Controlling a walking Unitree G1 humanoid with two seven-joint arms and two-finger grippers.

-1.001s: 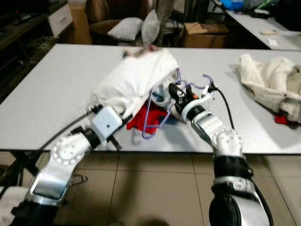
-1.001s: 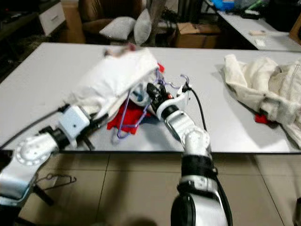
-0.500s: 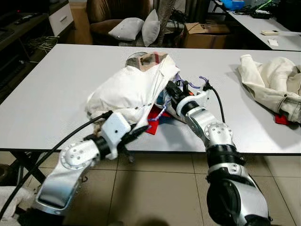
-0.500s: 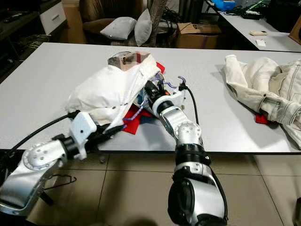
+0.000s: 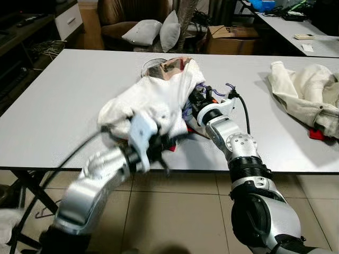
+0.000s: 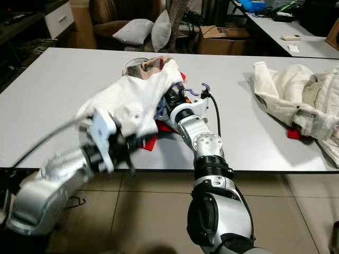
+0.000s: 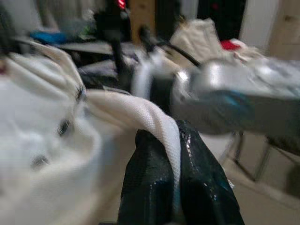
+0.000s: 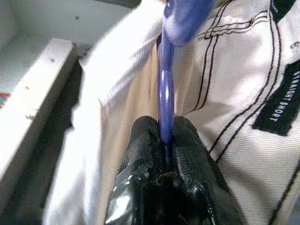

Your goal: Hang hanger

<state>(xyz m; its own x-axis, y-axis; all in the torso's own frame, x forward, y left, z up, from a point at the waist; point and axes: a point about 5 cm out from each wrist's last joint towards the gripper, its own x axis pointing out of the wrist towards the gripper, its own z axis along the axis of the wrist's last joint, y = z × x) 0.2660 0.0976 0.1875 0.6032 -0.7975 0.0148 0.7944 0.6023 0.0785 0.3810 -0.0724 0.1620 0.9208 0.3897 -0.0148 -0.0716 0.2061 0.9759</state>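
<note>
On your white table point(image 5: 63, 106), a second cream jacket point(image 5: 307, 95) lies crumpled well off to the right, with a bit of red cloth showing at its near edge. Behind the table you have a brown chair holding two grey pillows point(image 5: 153, 32) and a cardboard box point(image 5: 228, 37). In the middle of the table a white garment point(image 5: 153, 100) is heaped over a red cloth point(image 6: 151, 140), and it covers most of the purple hanger point(image 8: 165, 93). Your left gripper point(image 7: 176, 183) is clamped on a thick white fold of that garment at its near edge. Your right gripper point(image 8: 164, 140) is pinched tight on the hanger's thin purple bar, tucked under the garment's right side, with the hanger's hook point(image 5: 229, 87) poking out just beside the wrist.
</note>
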